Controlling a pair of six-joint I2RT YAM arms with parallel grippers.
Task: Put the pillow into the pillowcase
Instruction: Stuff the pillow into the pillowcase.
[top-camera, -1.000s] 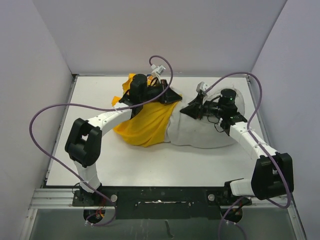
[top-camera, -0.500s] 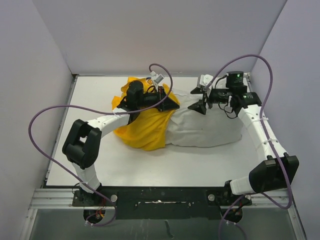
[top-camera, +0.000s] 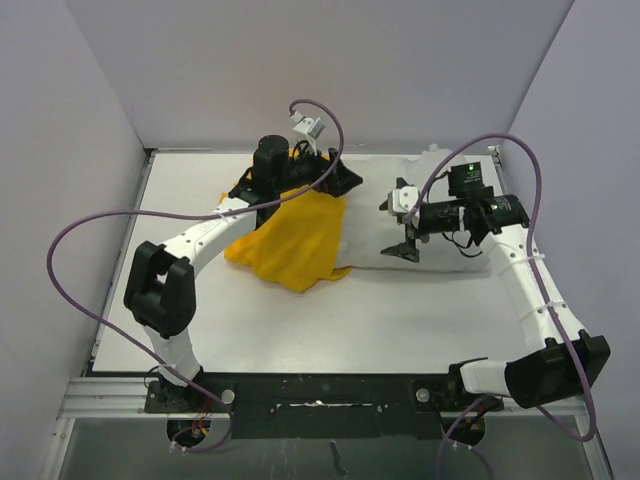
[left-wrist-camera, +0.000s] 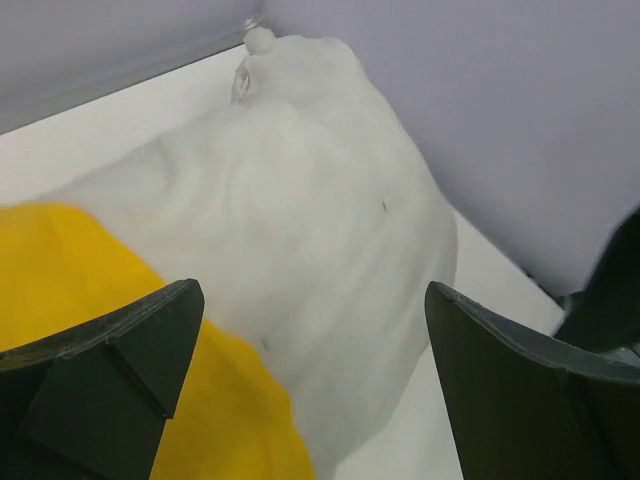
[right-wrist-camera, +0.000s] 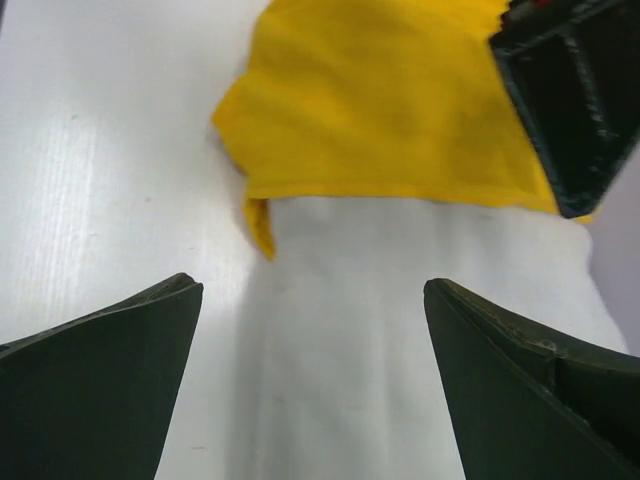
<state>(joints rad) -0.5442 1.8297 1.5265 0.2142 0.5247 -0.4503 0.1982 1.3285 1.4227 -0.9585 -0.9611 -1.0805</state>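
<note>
I see the left tool (left-wrist-camera: 310, 295) spread wide, nothing between its fingers, hanging over the pillow (left-wrist-camera: 320, 200). Right tool (right-wrist-camera: 312, 288) is spread and empty too, above the pillow's bare end. The pillow lies on the tabletop (top-camera: 400, 310) near the back wall, one end covered by the yellow pillowcase (top-camera: 290, 235), the rest sticking out to the right.

My left claw (left-wrist-camera: 312, 290), shut at the pillowcase (top-camera: 290, 235) a second ago, has sprung wide and drifted toward the back wall. My right claw (top-camera: 400, 226) has opened too, staying over much the same part of the pillow (left-wrist-camera: 300, 200).
</note>
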